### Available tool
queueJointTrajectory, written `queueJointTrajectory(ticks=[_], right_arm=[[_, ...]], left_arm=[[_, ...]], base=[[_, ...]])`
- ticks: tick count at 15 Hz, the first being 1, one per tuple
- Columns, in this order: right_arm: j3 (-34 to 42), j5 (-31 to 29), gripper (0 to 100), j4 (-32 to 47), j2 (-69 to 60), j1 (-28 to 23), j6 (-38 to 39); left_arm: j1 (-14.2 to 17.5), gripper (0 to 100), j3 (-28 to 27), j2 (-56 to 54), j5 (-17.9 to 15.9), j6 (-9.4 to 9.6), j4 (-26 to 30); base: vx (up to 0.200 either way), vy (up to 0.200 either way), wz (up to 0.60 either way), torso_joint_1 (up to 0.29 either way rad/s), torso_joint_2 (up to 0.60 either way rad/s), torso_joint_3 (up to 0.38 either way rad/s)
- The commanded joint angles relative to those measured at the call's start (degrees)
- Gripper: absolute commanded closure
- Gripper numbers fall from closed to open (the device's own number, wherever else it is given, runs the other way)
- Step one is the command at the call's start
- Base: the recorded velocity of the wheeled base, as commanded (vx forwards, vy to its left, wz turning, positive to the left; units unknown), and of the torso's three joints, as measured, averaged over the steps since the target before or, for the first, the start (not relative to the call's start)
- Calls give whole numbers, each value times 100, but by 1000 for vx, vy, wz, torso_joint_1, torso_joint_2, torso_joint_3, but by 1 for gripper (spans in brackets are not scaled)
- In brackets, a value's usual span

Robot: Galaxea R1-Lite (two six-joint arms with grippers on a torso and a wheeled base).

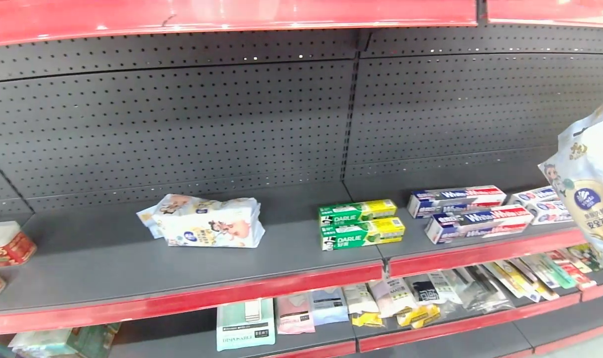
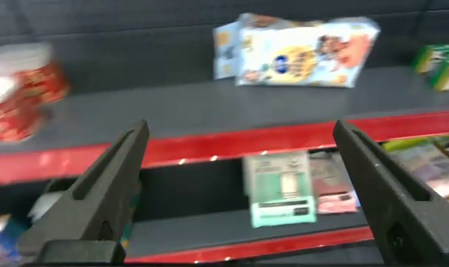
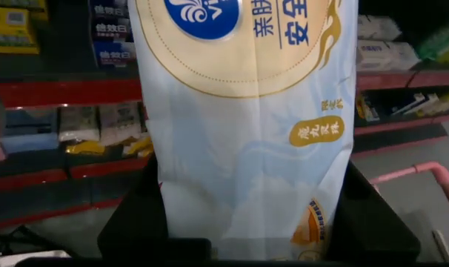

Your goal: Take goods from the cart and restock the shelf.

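The right hand is clenched on a white-and-blue bag, its fingers pressed against both sides of the lower part. In the head view this bag hangs upright at 3 o'clock, in front of the right end of the grey shelf and off its surface. The left hand is released, fingers spread wide and holding nothing, facing the shelf's red front edge. On the shelf a soft printed pack lies at 8 o'clock. Two green toothpaste boxes lie touching at 5 o'clock, and blue-and-white toothpaste boxes lie just beside them at 4 o'clock. Red canisters sit at 9 o'clock. Small packets line the lower shelf at 6 o'clock.
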Motion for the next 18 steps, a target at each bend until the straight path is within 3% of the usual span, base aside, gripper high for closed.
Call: queueJointTrajectory(ticks=[1,6,10,13,18], right_arm=[[9,-2,100,2,16,46,1],[282,68,100,2,-107,81,-122],[651,903,100,-16,-520,151,-25],[704,1677,100,-280,-634,248,783],[1372,1993,100,-710,-1294,257,968]], left_arm=[[1,0,0,7,1,-1,0],[1,0,0,7,1,-1,0],[1,0,0,7,1,8,0],[1,0,0,7,-25,26,9],[-7,0,0,315,-25,35,18]], base=[[0,0,600,7,2,2],[0,0,120,0,0,1],[0,0,0,0,0,0],[0,0,0,0,0,0],[0,0,0,0,0,0]])
